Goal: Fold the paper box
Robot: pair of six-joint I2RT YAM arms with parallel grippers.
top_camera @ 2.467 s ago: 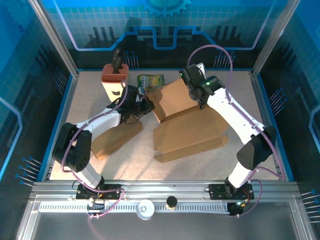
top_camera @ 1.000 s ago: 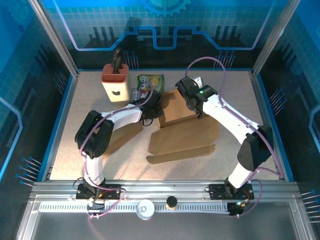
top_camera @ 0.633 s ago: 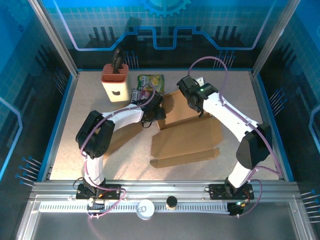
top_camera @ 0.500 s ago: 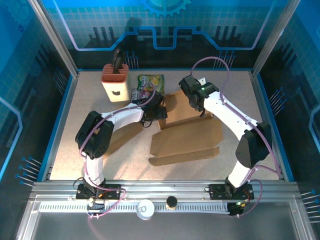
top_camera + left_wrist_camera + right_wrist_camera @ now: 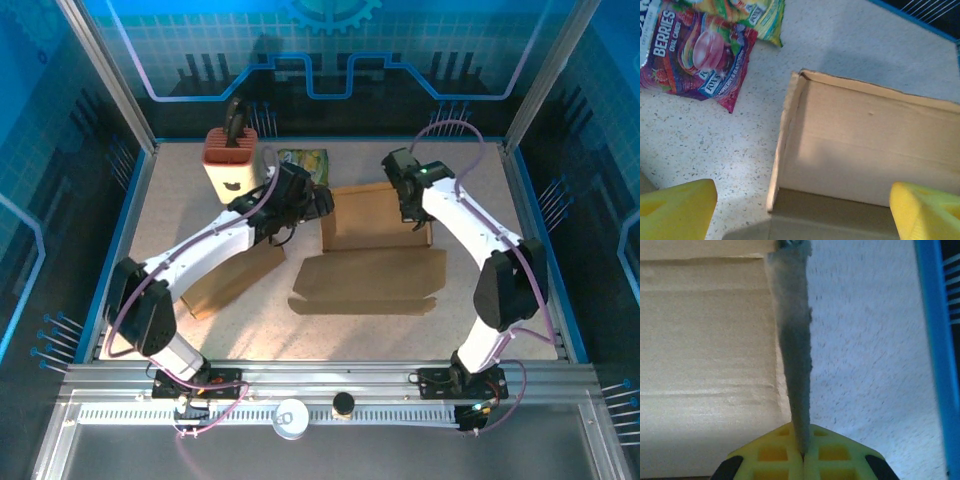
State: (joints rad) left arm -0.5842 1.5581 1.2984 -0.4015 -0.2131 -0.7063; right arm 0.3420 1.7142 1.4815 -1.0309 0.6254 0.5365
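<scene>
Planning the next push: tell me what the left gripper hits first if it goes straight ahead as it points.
Probably the paper box: the open left gripper points at the box's upright end wall. Depth is unclear, so the wall's edge or the panel beside it could come first.

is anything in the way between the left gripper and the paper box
Nothing visible stands in the way. The open left gripper hangs directly over the paper box, with the box's upright left wall between its fingertips. The snack packets lie off to the side on the table, apart from the box.
</scene>
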